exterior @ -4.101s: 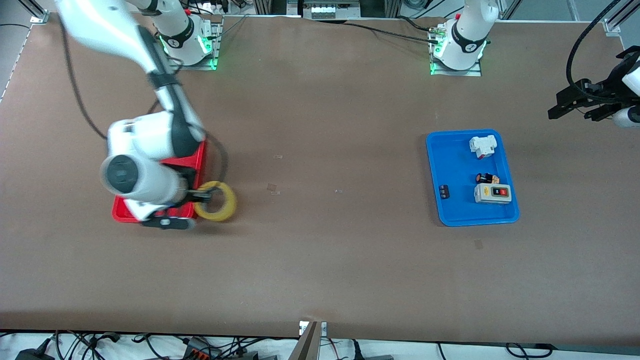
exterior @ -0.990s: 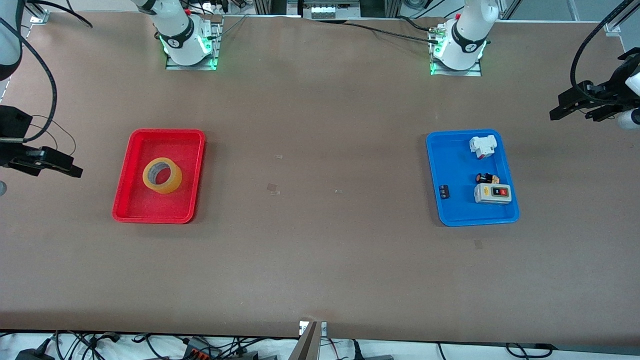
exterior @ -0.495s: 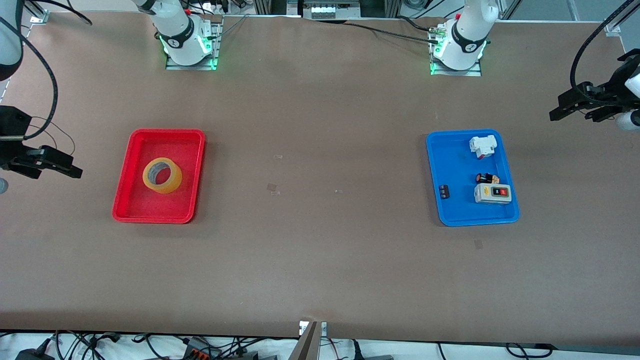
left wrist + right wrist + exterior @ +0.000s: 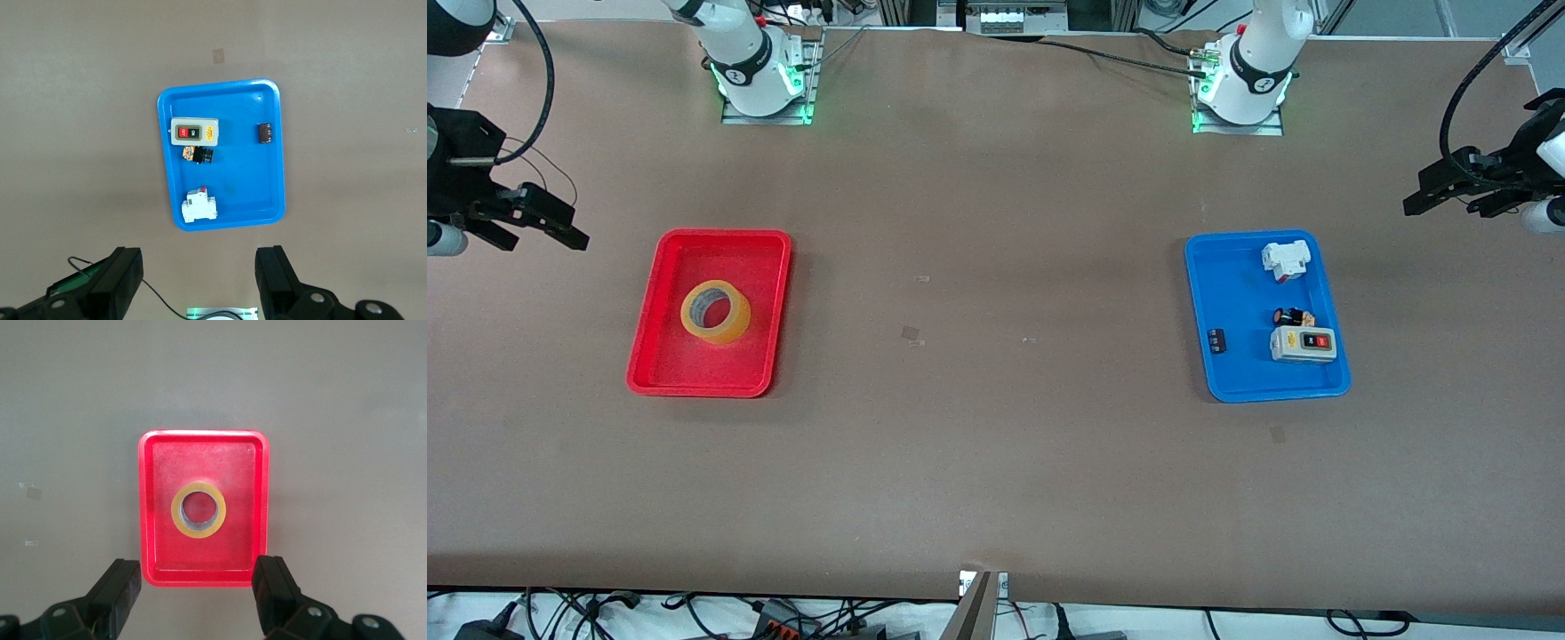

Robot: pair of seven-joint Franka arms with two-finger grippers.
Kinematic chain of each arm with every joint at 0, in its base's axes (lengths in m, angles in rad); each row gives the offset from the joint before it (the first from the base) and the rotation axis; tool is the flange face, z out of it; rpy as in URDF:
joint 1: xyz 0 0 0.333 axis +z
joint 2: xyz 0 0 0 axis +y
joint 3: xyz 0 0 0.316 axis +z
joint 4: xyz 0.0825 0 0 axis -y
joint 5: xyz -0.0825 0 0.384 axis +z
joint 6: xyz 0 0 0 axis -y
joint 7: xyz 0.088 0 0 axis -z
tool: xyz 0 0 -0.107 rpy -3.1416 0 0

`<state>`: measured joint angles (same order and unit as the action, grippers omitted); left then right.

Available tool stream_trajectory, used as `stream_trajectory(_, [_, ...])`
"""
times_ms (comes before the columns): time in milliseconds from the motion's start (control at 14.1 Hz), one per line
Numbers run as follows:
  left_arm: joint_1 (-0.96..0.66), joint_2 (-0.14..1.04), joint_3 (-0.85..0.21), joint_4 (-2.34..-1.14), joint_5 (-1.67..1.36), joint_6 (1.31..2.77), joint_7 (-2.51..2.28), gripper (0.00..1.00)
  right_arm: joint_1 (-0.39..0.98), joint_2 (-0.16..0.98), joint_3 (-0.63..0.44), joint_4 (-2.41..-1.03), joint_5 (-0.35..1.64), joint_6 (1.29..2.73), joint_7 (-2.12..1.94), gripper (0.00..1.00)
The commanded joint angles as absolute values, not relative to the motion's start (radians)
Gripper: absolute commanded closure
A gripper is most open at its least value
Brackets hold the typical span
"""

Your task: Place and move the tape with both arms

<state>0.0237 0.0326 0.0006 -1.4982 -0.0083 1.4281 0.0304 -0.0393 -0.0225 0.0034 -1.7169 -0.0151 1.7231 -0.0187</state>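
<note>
The tape (image 4: 729, 331), a translucent yellow ring, lies flat in the red tray (image 4: 660, 356) toward the right arm's end of the table. It also shows in the right wrist view (image 4: 176, 511) inside the tray (image 4: 233, 473). My right gripper (image 4: 543, 240) is open and empty, raised over the bare table beside the tray, well apart from the tape; the right wrist view shows its fingers spread (image 4: 197, 568). My left gripper (image 4: 1445, 206) is open and empty, raised over the table's edge at the left arm's end, and also shows in the left wrist view (image 4: 198, 260).
A blue tray (image 4: 1236, 293) toward the left arm's end holds a white-grey switch box (image 4: 1303, 343), a white breaker (image 4: 1285, 260) and two small dark parts. The left wrist view shows this tray (image 4: 240, 167) and the box (image 4: 194, 132).
Four seconds ago the right gripper held the tape at the red tray's edge. The tape now lies in the tray, released. The right gripper has since drawn away and shifted toward the robots' bases.
</note>
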Motion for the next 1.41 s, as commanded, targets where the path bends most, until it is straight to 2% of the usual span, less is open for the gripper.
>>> stream_trajectory(0, [0.034, 0.034, -0.009, -1.488, -0.015, 1.414, 0.031, 0.00, -0.061, -0.031, 0.020, -1.733, -0.002, 1.727, -0.040, 0.00])
stream_trajectory(495, [0.035, 0.034, -0.009, -1.489, -0.014, 1.414, 0.029, 0.00, -0.061, -0.041, 0.018, -1.735, -0.002, 1.717, -0.041, 0.00])
stream_trajectory(707, [0.035, 0.034, -0.009, -1.489, -0.014, 1.414, 0.029, 0.00, 0.009, -0.041, -0.066, -1.736, 0.000, 1.718, -0.041, 0.00])
stream_trajectory(1343, [0.037, 0.034, -0.009, -1.489, -0.014, 1.414, 0.025, 0.00, 0.009, -0.066, -0.060, -1.738, -0.002, 1.675, -0.040, 0.00])
